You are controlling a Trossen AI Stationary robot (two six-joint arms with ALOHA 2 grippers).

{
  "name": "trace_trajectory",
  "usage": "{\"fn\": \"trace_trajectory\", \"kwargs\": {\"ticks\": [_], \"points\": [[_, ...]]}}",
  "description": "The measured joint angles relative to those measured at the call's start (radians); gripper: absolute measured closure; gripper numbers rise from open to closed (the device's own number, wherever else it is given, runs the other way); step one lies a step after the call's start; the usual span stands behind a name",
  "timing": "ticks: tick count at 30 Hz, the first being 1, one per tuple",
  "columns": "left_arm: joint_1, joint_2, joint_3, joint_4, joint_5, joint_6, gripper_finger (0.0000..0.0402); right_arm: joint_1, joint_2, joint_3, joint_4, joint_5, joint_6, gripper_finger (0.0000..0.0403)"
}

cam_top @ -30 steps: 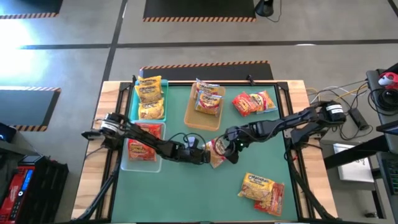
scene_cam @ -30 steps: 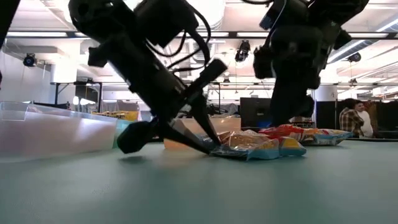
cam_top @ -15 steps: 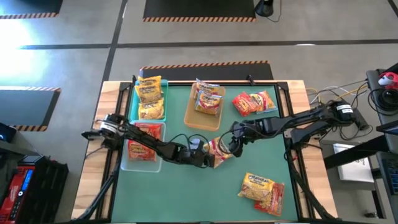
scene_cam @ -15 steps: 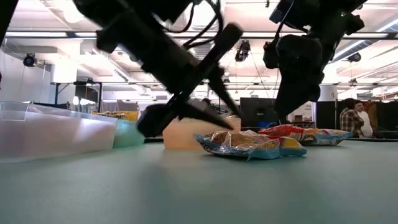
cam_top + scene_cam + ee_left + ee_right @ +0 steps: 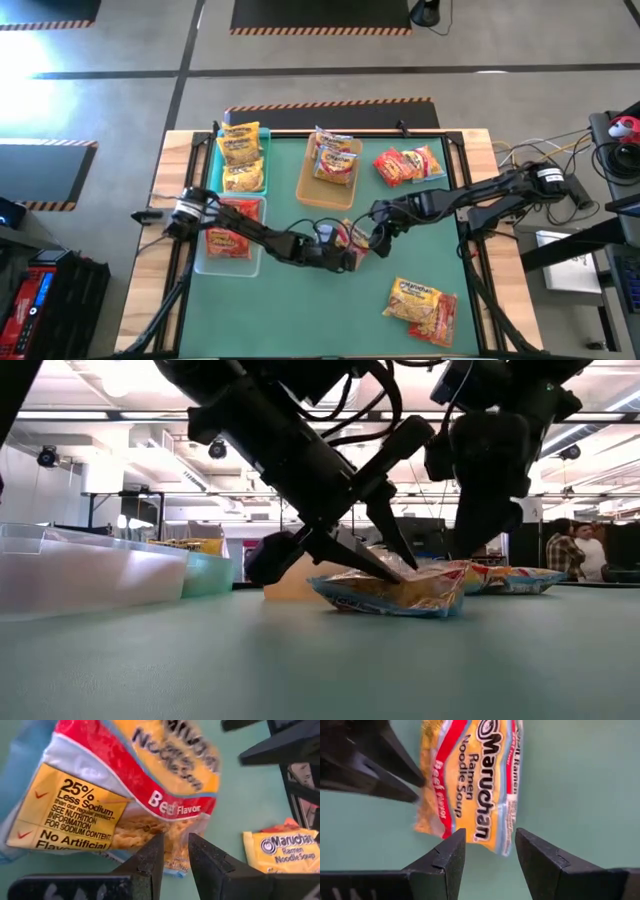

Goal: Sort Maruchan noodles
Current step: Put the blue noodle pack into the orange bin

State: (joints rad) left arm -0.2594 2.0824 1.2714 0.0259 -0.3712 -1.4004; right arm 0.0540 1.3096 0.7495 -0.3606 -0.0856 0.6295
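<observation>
The left gripper (image 5: pixel 352 256) pinches the packet's (image 5: pixel 350 238) edge with narrow jaws, apparently gripping; the right gripper (image 5: pixel 378 238) hovers open just beside.

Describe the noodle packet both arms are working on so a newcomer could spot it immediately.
On the green table, look at the middle, just below the tan tray. The beef-flavor packet lies there alone between the left tool and the right tool, the only packet with tools at it.

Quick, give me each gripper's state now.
Left gripper: jaws shut on the edge of the beef noodle packet at table centre.
Right gripper: jaws open above that packet, holding nothing.
</observation>
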Motion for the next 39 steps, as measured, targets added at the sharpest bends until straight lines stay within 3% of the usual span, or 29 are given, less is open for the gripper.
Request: {"fn": "trace_trajectory", "kwargs": {"ticks": [5, 15, 21, 27, 39], "points": [[-0.002, 0.002, -0.008, -0.032, 0.016, -0.022, 0.0327, -0.001, -0.032, 0.006, -0.001, -0.050, 0.002, 0.0235], [-0.002, 0.006, -0.037, -0.040, 0.013, -0.049, 0.0327, -0.002, -0.037, 0.020, 0.092, -0.053, 0.026, 0.0186], [-0.002, 0.006, -0.038, -0.046, -0.004, -0.049, 0.0327, -0.002, -0.023, 0.019, 0.082, 0.010, 0.031, 0.0151], [-0.002, 0.005, -0.042, -0.046, -0.004, -0.049, 0.0327, -0.003, 0.031, 0.020, 0.146, 0.042, 0.043, 0.0128], [-0.002, 0.004, -0.043, -0.063, -0.005, -0.049, 0.0327, -0.021, 0.156, 0.019, 0.297, 0.027, 0.059, 0.0125]]}}
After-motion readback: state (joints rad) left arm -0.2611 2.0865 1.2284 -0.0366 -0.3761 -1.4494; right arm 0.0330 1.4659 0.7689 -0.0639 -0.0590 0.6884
